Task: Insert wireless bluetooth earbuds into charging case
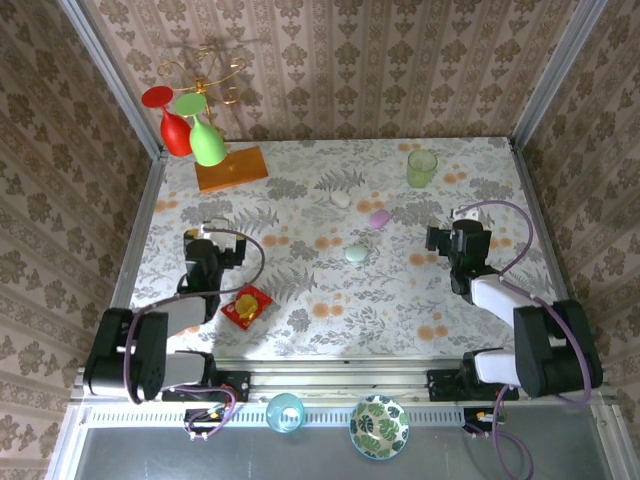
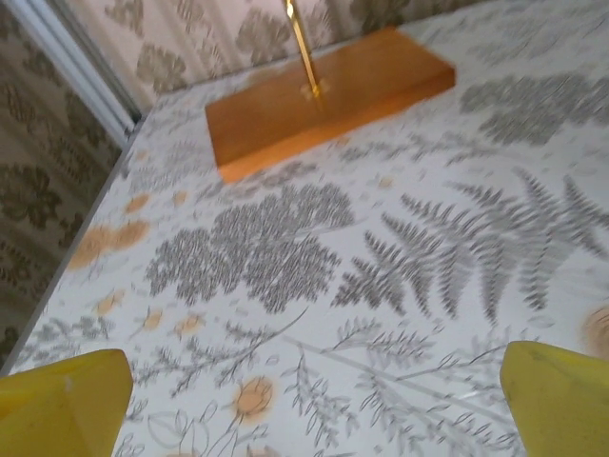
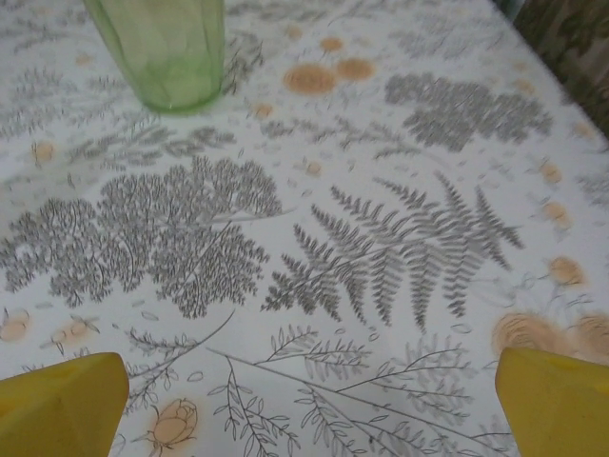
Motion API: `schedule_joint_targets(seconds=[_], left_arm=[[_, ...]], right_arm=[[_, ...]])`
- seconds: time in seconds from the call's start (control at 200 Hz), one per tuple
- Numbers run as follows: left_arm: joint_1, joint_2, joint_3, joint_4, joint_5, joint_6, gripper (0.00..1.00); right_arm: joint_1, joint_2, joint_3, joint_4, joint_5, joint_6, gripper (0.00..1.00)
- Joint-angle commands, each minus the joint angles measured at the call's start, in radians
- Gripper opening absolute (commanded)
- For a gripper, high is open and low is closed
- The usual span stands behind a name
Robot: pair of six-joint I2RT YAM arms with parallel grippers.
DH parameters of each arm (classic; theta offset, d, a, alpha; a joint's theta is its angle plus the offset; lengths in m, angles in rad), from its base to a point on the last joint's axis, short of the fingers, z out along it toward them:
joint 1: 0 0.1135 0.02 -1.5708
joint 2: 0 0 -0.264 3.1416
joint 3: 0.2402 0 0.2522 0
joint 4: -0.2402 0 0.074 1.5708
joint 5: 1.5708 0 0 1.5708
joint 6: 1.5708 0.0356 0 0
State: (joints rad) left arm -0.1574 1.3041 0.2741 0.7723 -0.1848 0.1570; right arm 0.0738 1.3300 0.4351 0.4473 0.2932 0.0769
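Three closed oval charging cases lie mid-table: a white one (image 1: 341, 199), a pink-purple one (image 1: 379, 218) and a pale green one (image 1: 356, 254). The earbuds are out of view. My left gripper (image 1: 205, 232) is moving above the left part of the table, well left of the cases. In its wrist view the gripper (image 2: 314, 400) is open, yellow fingertips (image 2: 67, 400) wide apart over bare cloth. My right gripper (image 1: 437, 237) sits to the right of the cases, pointing toward the back of the table. It (image 3: 309, 400) is open too, with nothing between its fingertips (image 3: 557, 400).
An orange wooden base (image 1: 231, 167) (image 2: 324, 95) with a gold stand holding red and green glasses stands at the back left. A green cup (image 1: 421, 167) (image 3: 162, 48) is at the back right. A red square item (image 1: 246, 306) lies by the left arm.
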Motion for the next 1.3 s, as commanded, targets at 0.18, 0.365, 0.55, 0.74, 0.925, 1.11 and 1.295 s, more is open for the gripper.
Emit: schedule_joint_targets(seconds=[0.18, 0.365, 0.55, 0.74, 0.925, 1.11, 1.295], left_arm=[[0.097, 0.188, 0.055, 0.211, 0.118, -0.057, 1.0], [0.139, 0.253, 0.12, 0.149, 0.169, -0.089, 1.0], [0.139, 0.251, 0.119, 0.145, 0.154, -0.09, 1.0], [0.127, 0.249, 0.116, 0.144, 0.149, -0.081, 1.0], [0.127, 0.251, 0.119, 0.141, 0.153, -0.08, 1.0], [0.13, 0.253, 0.123, 0.134, 0.16, -0.082, 1.0], [0.135, 0.251, 0.124, 0.13, 0.17, -0.083, 1.0]], right_arm=[[-0.038, 0.143, -0.035, 0.379, -0.135, -0.029, 1.0], [-0.045, 0.207, -0.035, 0.431, -0.16, -0.031, 1.0], [-0.045, 0.205, -0.033, 0.428, -0.162, -0.03, 1.0], [-0.046, 0.204, -0.035, 0.426, -0.163, -0.031, 1.0], [-0.046, 0.204, -0.034, 0.426, -0.163, -0.03, 1.0], [-0.046, 0.204, -0.033, 0.425, -0.162, -0.031, 1.0], [-0.046, 0.205, -0.035, 0.427, -0.161, -0.031, 1.0]])
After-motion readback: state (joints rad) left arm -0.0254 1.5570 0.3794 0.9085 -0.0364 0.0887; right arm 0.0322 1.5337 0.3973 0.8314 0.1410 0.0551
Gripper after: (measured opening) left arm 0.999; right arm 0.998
